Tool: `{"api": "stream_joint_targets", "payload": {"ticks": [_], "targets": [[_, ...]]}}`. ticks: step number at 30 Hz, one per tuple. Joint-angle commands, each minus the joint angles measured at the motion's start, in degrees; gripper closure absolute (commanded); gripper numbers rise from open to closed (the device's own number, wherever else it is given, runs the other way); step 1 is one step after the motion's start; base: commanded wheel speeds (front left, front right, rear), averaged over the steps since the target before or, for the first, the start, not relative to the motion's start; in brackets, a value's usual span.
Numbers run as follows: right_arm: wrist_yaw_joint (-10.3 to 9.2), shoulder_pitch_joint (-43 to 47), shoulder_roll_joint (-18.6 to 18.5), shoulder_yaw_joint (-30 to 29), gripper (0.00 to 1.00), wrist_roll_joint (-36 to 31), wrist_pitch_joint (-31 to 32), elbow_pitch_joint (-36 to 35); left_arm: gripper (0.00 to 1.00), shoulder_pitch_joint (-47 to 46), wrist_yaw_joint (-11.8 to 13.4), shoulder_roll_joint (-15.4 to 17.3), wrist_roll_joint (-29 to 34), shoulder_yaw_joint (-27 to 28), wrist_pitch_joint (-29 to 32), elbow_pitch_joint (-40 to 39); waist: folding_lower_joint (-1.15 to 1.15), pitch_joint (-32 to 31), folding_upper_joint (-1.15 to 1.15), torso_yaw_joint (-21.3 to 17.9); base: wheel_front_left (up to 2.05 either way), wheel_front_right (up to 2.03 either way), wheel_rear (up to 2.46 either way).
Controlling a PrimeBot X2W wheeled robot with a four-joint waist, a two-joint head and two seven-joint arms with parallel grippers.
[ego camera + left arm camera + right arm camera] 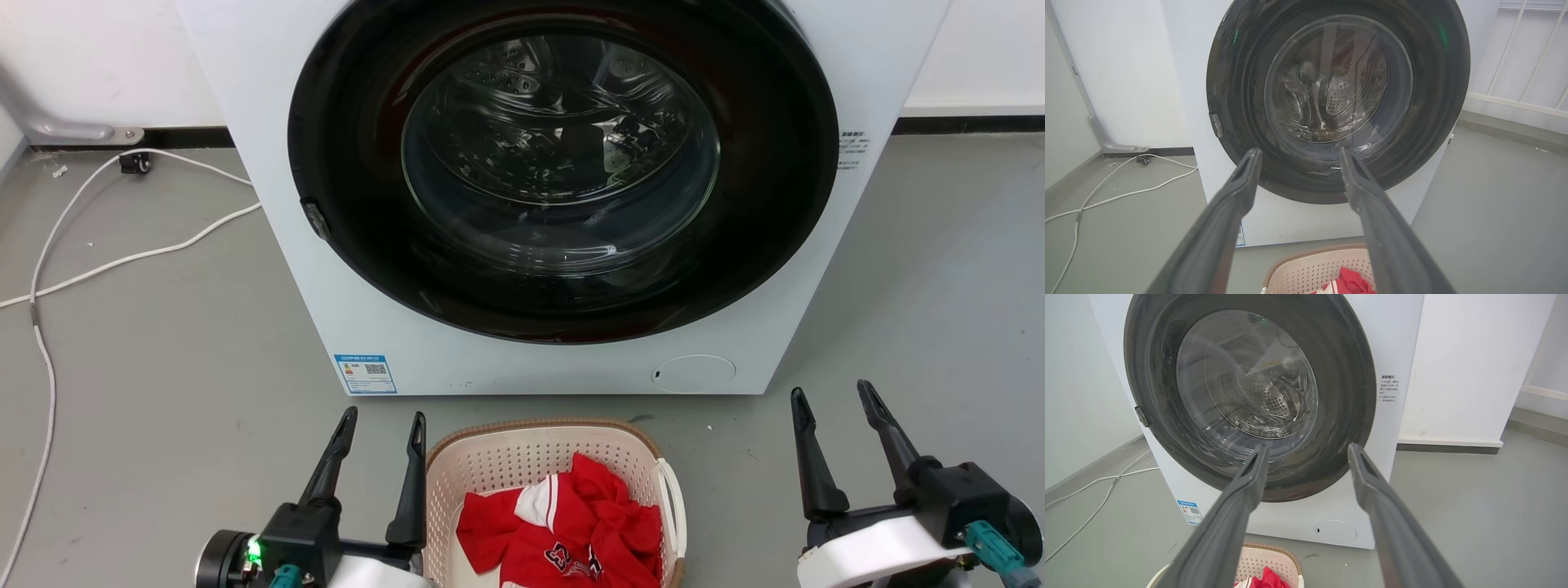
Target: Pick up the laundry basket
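The basket (490,467) sits at bottom centre of the head view, below the washer (286,269). The left gripper (385,416) and right gripper (831,390) flank it, both wide open and empty. An uneven grab could tip it and spill the red clothes (571,523).

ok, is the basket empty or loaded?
Loaded: crumpled red and white clothing lies inside the basket, below its far rim. Its near end is out of view.
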Motion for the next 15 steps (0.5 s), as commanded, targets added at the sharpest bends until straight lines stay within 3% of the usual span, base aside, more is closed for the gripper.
{"api": "stream_joint_targets", "payload": {"ticks": [1,7,15], "targets": [[-0.02,0.4,0.0,0.2,0.0,-1.6,-0.7,-0.5,0.0,0.3,0.6,0.6,1.6,-0.7,-0.6,-0.1,0.0,0.0,0.0,0.0,0.0,0.0,0.0],[-0.02,0.7,0.0,0.6,0.0,-4.7,-1.4,-1.0,0.0,0.8,1.5,1.2,3.7,-1.9,-1.3,1.1,0.0,-0.1,0.0,-0.1,0.0,0.0,0.0],[-0.02,1.2,0.0,-0.3,0.0,-2.6,-2.2,-0.1,0.0,1.8,-0.1,-0.7,3.0,0.0,-2.2,0.8,0.0,0.1,0.0,-0.2,0.0,0.0,0.0]]}}
